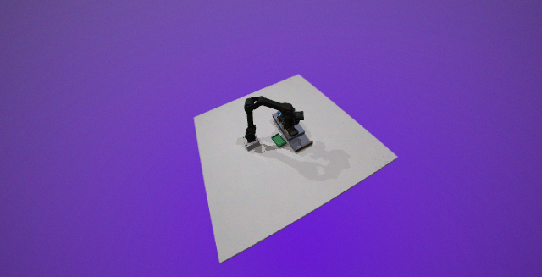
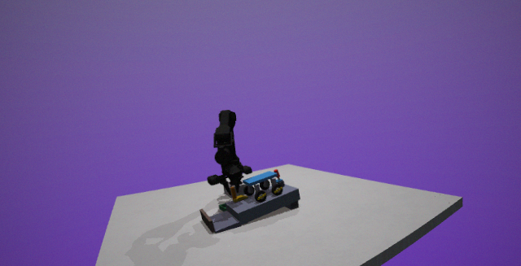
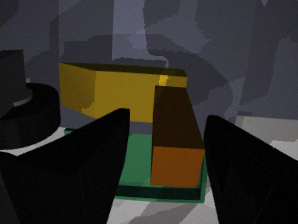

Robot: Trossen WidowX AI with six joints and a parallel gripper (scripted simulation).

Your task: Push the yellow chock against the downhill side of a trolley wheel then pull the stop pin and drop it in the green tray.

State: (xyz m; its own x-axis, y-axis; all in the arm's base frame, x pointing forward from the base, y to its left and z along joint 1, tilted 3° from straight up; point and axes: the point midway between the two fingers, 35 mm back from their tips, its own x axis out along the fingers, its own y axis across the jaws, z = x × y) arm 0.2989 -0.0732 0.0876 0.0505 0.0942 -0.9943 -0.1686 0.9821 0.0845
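My gripper (image 2: pixel 235 189) (image 3: pixel 167 122) is open around the chock's upright orange handle (image 3: pixel 176 167), with a gap to the left finger and the right finger very close. The chock's yellow body (image 3: pixel 120 95) (image 2: pixel 240 198) rests on the ramp (image 2: pixel 264 210) (image 1: pixel 298 142), just downhill of the trolley's tray-side lower wheel (image 3: pixel 32 122); I cannot tell whether they touch. The blue-decked trolley (image 2: pixel 260 177) stands on the ramp. The red-headed stop pin (image 2: pixel 276 171) is upright at its uphill end. The green tray (image 1: pixel 279 140) (image 3: pixel 137 155) lies beside the ramp. The black rubber base is not distinguishable.
A brown end board (image 2: pixel 207 220) (image 1: pixel 304 146) stands across the ramp's low end. The arm's base (image 1: pixel 251 145) is on the pale table (image 1: pixel 237 201), across the tray from the ramp. The arm reaches over the tray side and hides part of the trolley in the top view.
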